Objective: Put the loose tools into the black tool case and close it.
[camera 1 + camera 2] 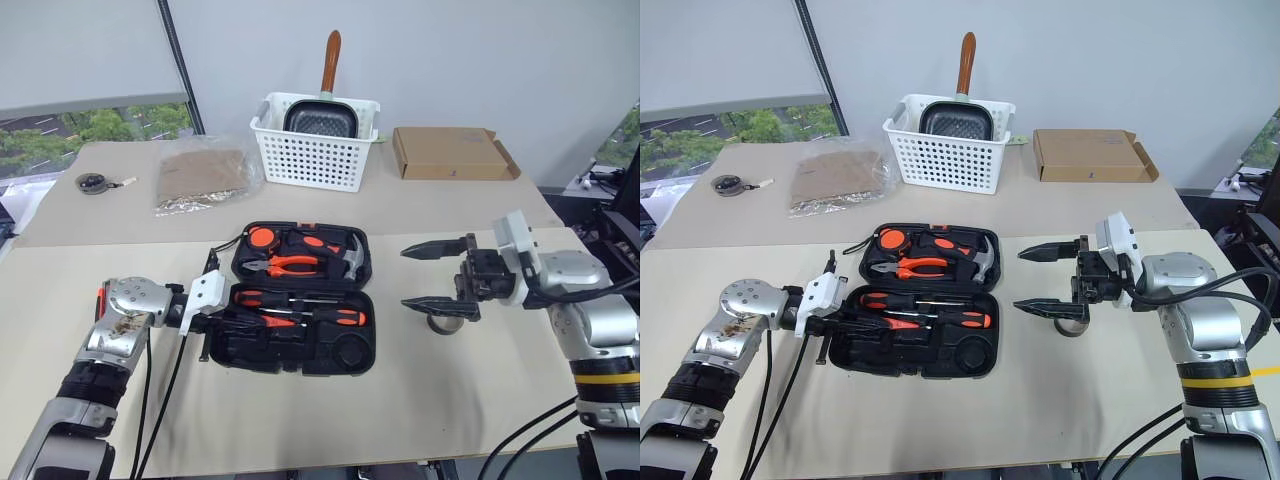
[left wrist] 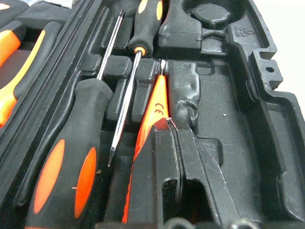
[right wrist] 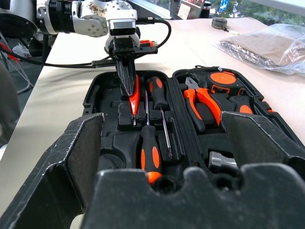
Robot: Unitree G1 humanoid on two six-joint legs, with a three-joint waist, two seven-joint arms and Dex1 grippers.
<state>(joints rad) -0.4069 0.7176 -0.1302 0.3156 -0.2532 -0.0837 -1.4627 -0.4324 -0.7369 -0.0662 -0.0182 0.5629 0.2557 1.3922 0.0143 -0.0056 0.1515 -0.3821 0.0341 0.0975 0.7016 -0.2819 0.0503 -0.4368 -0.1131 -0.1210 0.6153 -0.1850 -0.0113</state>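
We judge the tester pen (image 2: 155, 102), clenched in our left end effector (image 3: 127, 78), light, slim, slippery; right end effector (image 1: 437, 277) released.

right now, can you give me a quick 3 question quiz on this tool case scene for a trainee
1. True or false: the black tool case lies open on the table.
2. What is the left gripper shut on? A) the pliers B) the slim orange tester pen C) the hammer
3. Fill in: the small grey tape ring lies on the table under the open ______ gripper.

Key: 1 true. 2 B, with the pen down in the near half of the case beside the two screwdrivers. 3 right.
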